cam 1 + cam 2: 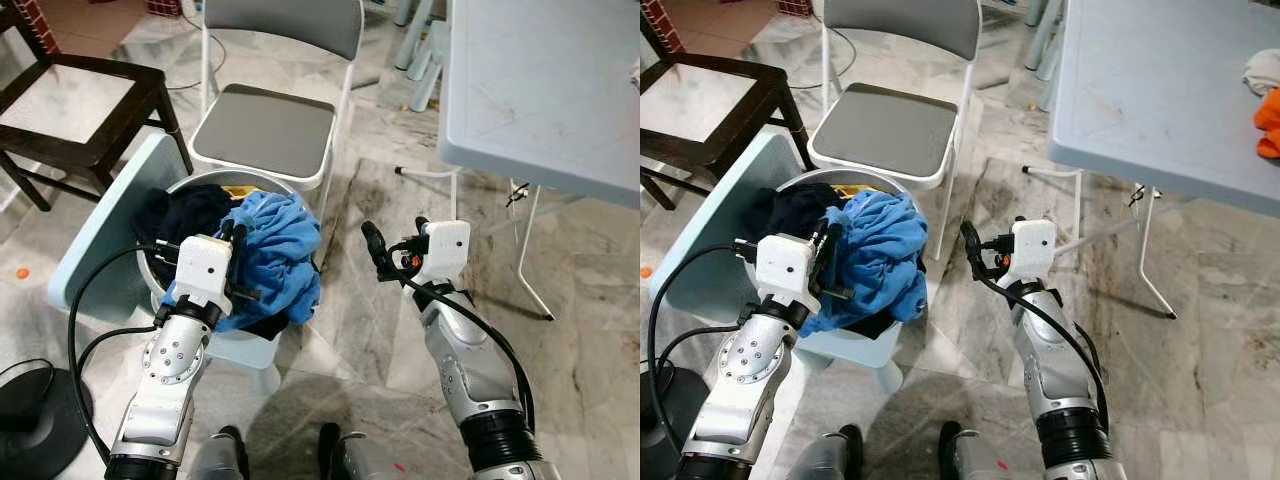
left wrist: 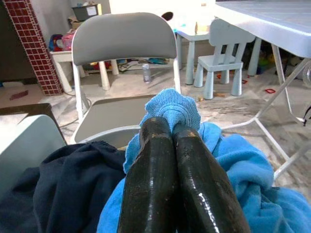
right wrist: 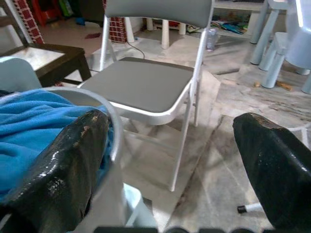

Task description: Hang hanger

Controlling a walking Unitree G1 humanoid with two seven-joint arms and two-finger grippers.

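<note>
Blue cloth pinched at the laundry basket

Left tool (image 2: 174, 127) pinches the soft, limp blue cloth (image 1: 275, 255) atop the basket (image 1: 255, 180); right tool (image 1: 392, 240) hangs spread beside the basket.

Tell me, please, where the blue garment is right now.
The blue garment lies atop the laundry basket on the robot's left, before the grey folding chair, pinched by the left gripper.
</note>
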